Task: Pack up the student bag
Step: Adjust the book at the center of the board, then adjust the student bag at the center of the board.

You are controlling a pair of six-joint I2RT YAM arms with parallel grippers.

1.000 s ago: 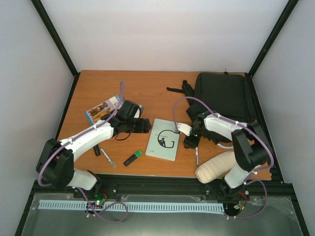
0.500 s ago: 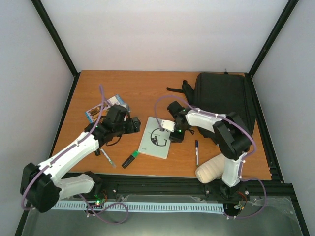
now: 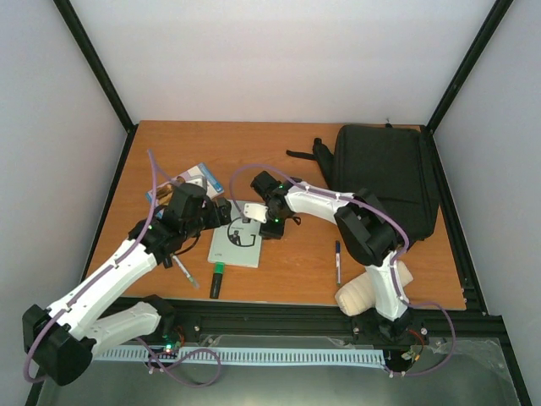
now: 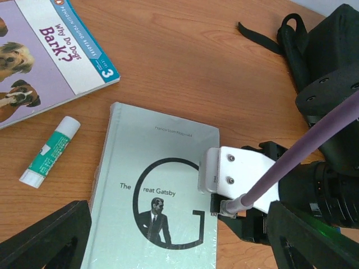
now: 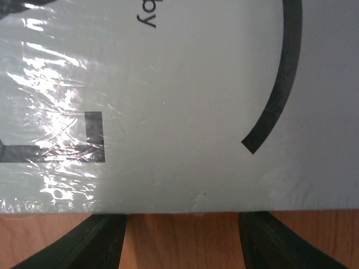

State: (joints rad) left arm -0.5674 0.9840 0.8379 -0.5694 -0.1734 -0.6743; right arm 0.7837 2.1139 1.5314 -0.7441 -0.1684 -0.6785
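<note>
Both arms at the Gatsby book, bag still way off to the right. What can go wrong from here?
1. The left tool and right tool crowd the same Gatsby book. They may collide, or snag the purple cable running between them.
2. The book lies flat and glossy-wrapped, with the right tool open at its edge. A pinch there may slip.
3. The glue stick sits close by the book's other edge. A shove could roll it away.

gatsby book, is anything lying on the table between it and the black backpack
Nothing visible lies on the wood between the book and the backpack; only the right arm reaches across above it. The pen lies nearer the front edge, off that line.
</note>
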